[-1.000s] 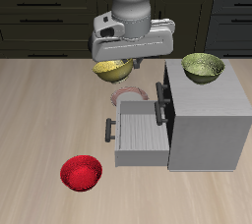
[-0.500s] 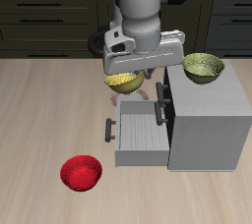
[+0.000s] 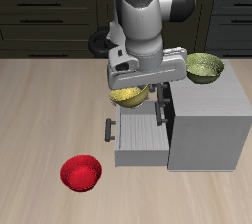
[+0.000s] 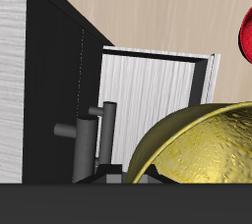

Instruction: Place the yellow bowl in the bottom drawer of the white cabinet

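Note:
My gripper (image 3: pixel 136 84) is shut on the rim of the yellow bowl (image 3: pixel 130 96) and holds it in the air above the back end of the open bottom drawer (image 3: pixel 140 138). The bowl's speckled golden inside fills much of the wrist view (image 4: pixel 202 156), with the drawer's ribbed light-grey tray (image 4: pixel 148 100) below it. The white cabinet (image 3: pixel 207 120) stands beside the drawer, its upper drawer fronts with black handles (image 3: pixel 160 104) shut. My fingertips show at the bottom of the wrist view.
An olive yellow-green bowl (image 3: pixel 203 67) sits on the cabinet's top. A red bowl (image 3: pixel 81 173) lies on the table near the front edge; it also shows in the wrist view (image 4: pixel 244 33). The drawer's black bar handle (image 3: pixel 109 130) sticks out toward the table.
My gripper has carried the yellow bowl forward and toward the cabinet, from over the table to above the open drawer's back end. The drawer and other bowls have not moved.

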You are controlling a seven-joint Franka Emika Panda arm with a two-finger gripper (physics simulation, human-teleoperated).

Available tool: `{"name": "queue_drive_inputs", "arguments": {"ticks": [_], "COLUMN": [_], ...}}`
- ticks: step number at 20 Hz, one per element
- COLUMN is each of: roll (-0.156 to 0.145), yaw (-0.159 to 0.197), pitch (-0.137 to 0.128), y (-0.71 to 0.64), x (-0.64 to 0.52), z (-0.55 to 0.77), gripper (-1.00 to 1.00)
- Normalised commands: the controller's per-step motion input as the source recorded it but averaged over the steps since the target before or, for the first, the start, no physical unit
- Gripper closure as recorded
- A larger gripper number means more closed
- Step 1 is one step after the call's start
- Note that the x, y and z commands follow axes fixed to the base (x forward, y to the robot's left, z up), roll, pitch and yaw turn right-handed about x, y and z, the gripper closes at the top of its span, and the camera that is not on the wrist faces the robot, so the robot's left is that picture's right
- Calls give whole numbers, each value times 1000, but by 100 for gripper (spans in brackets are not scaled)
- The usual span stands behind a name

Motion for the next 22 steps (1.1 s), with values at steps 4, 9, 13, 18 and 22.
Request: {"name": "queue_drive_inputs", "arguments": {"ticks": [4,9,13,18,22], "roll": [49,22,44,51,27], "yaw": [-4,1,19,70,6], "pitch": [21,49,56,52,10], "y": [102,28,119,168,63], "x": [28,79,80,56,11], "z": [-287,-362,-424,-308,-112], "gripper": [100,100,100,-100,-100]}}
